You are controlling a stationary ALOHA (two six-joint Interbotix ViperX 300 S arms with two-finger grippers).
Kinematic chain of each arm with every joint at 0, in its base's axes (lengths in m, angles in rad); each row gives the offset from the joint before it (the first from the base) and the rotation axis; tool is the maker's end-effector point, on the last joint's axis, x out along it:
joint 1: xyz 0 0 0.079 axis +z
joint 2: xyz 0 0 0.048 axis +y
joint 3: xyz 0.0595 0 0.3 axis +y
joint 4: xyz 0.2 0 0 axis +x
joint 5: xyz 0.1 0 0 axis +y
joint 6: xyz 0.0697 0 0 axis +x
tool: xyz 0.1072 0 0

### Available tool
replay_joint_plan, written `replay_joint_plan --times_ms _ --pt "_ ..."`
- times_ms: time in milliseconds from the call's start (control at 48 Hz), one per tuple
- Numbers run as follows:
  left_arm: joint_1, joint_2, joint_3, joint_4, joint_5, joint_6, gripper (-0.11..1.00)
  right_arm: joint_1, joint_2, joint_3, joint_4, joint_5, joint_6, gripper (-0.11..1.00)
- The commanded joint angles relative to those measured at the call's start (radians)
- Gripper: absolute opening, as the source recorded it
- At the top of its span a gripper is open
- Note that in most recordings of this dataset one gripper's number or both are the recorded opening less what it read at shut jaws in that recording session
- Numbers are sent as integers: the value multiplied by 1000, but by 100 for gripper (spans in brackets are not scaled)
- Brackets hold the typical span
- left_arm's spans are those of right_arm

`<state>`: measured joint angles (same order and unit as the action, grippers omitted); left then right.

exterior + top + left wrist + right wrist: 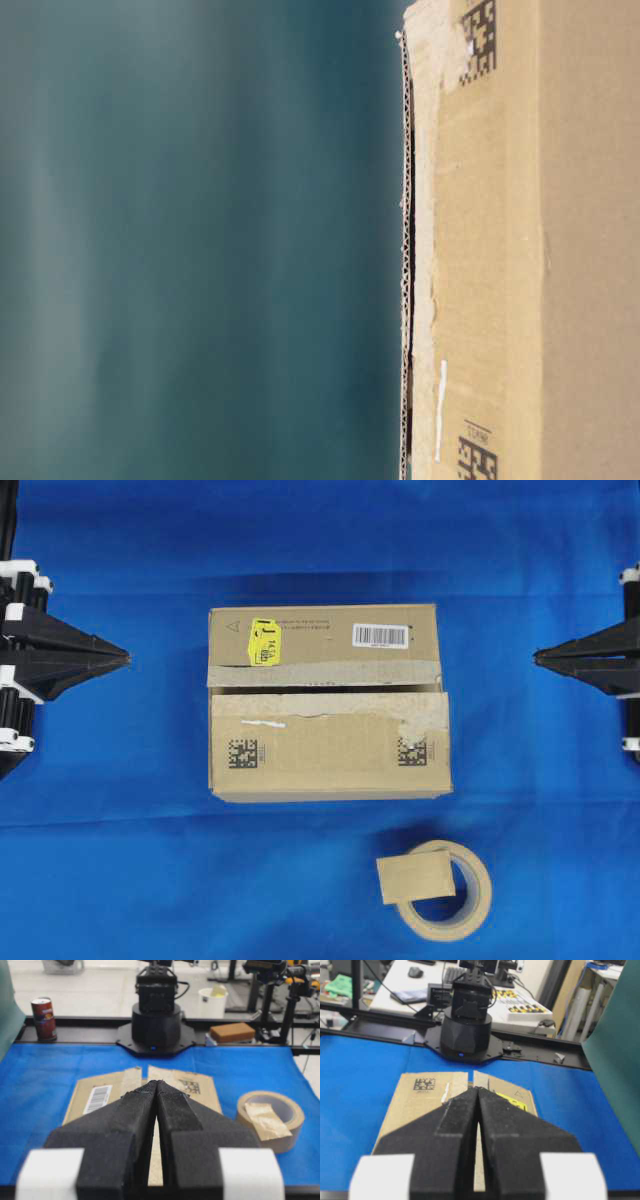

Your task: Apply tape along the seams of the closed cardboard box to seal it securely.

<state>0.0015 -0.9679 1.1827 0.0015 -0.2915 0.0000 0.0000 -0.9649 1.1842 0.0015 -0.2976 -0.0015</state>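
Note:
The brown cardboard box (327,702) lies mid-table with a yellow sticker (265,642) and a white barcode label (380,635) on top. Its seam (320,688) runs left to right as a dark slit edged with pale torn tape; the table-level view shows the seam (405,260) as a thin gap. A tan tape strip (416,877) rests on the beige tape roll (445,892) in front of the box. My left gripper (128,659) hangs shut and empty, left of the box. My right gripper (536,657) hangs shut and empty, right of it. Both point at the box ends.
Blue cloth (120,860) covers the table. The opposite arm's black base (156,1025) stands beyond the box in the left wrist view, with a can (44,1019) and a brown block (232,1032) on the table's far rail.

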Motion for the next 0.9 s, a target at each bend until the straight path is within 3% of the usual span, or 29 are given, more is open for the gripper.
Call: replay_joint_plan --times_ms 0,250,479,605,709,876 --pt "-9 0 -20 -20 -8 14 0 -2 6 -38 3 2 9 3" --pt "-29 3 -21 -21 -64 74 0 -2 12 -58 14 46 15 3" --pt "-109 103 -31 -21 -213 218 0 -2 23 -58 38 41 20 3" --pt "-129 169 -48 -21 -264 232 2 -5 35 -60 38 34 20 3" --pt "-141 230 -63 -18 -278 233 22 -11 40 -60 38 26 20 3" --pt "-179 376 -107 -9 -281 241 70 -15 48 -60 43 21 21 3"
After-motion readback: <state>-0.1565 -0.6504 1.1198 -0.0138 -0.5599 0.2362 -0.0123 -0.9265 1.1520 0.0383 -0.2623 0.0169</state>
